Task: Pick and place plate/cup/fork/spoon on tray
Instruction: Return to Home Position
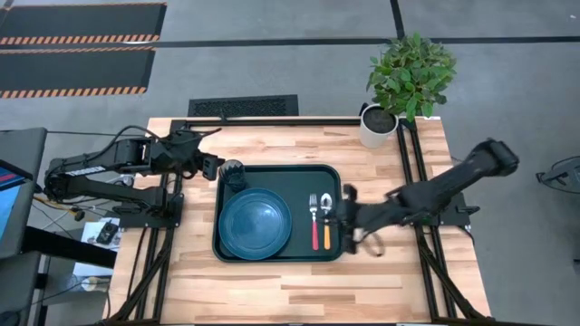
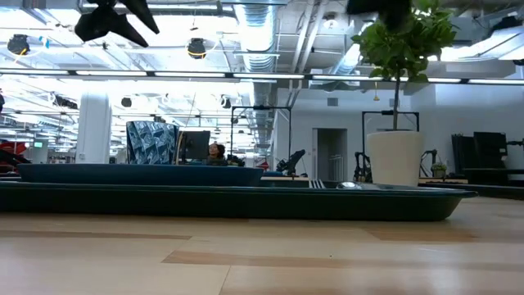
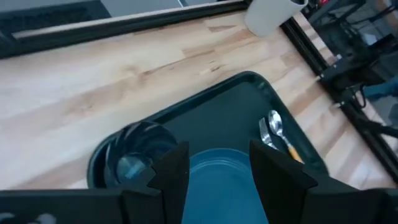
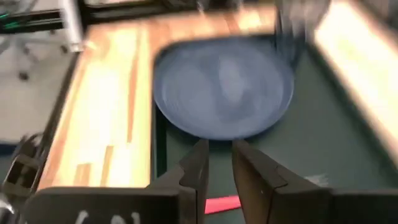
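spoon (image 1: 326, 217) and fork (image 1: 315, 222) lie on tray (image 1: 308, 177), just beside right fingers (image 4: 194, 171)

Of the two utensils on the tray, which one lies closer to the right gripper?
The orange-handled spoon; the red-handled fork lies farther from the right gripper.

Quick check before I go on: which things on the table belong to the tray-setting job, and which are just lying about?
Job: tray, with plate, cup, fork and spoon all on it; left gripper by the cup; right gripper by the spoon.

Lying about: white pot with a green plant, off the tray.
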Motion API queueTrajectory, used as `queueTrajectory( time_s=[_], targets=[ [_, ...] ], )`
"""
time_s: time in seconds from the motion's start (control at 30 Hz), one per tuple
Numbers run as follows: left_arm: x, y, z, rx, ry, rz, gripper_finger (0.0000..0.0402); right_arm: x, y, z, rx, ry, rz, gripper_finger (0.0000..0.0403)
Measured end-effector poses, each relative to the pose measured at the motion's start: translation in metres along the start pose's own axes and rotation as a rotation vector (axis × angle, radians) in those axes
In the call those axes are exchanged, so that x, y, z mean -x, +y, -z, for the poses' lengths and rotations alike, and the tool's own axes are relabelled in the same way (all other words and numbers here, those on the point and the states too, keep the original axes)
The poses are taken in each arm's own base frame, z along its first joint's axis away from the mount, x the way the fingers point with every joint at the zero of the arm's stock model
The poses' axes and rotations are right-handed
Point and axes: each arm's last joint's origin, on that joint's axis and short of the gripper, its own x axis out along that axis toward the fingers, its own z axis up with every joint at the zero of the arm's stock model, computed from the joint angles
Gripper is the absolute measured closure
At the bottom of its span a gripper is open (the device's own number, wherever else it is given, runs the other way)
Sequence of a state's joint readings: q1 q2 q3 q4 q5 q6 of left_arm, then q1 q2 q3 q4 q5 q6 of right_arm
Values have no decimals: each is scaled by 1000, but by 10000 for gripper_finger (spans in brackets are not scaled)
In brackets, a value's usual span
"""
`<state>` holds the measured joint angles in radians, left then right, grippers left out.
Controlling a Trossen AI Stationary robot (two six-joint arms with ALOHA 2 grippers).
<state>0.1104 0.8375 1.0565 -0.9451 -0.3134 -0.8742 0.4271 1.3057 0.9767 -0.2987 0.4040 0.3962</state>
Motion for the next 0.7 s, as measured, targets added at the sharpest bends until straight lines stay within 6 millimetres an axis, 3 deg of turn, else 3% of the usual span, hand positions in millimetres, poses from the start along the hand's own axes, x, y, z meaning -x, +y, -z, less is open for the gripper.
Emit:
queueTrajectory(
  time_s=[0.1, 0.17, 0.37, 0.5, 0.7],
  targets=[
    [0, -1, -1, 23, -8, 7, 248, 37, -9, -17, 148, -42, -32, 306],
    [3, -3, -4, -38, -53, 40, 248, 59, -17, -21, 123, -79, -33, 306],
    [19, -9, -7, -288, -212, 91, 248, 105, -49, -14, 87, -270, -18, 306],
    [35, 0, -1, -286, -322, 38, 248, 117, -71, 15, 15, -373, -18, 306],
    [43, 21, 25, -220, -350, 214, 248, 120, -96, 65, -119, -547, -38, 306]
  ],
)
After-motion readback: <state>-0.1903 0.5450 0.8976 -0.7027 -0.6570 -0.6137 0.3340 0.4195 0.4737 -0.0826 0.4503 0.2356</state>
